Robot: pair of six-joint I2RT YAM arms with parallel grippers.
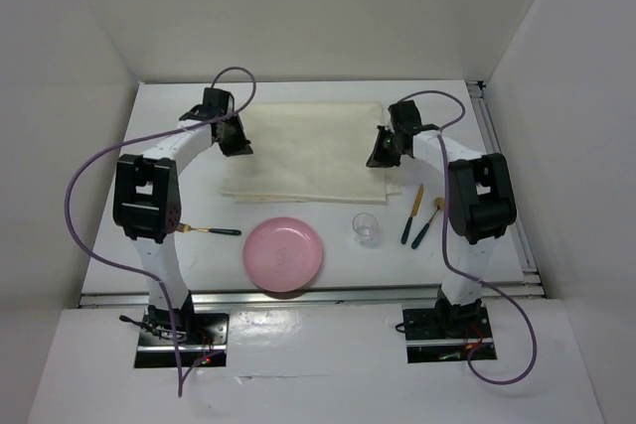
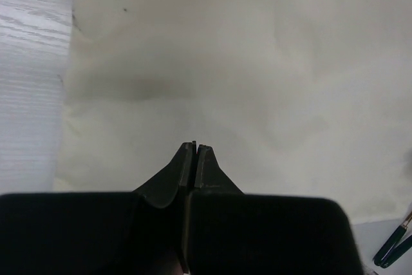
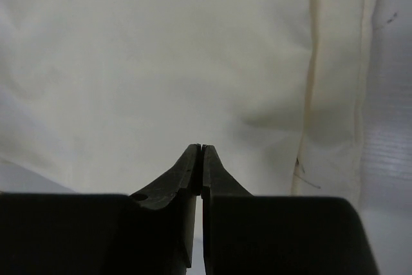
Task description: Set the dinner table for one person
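Now, left gripper [image 2: 195,147]: jaws together, empty, above cloth mat [image 1: 308,151].
Right gripper [image 3: 201,148]: same; I reckon I'm smoothing it for the pink plate [image 1: 283,253].

- The cloth mat [image 1: 308,151] lies at the back of the dinner table [image 1: 179,126]
- The plate [image 1: 283,253] sits in front of the mat
- The glass [image 1: 366,228] stands just right of the plate
- The two cutlery pieces [image 1: 412,215] lie side by side, right of the glass
- The lone cutlery piece [image 1: 214,231] lies left of the plate

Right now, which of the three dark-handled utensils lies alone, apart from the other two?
The utensil left of the pink plate, lying crosswise by the left arm; the other pair lies side by side right of the glass.
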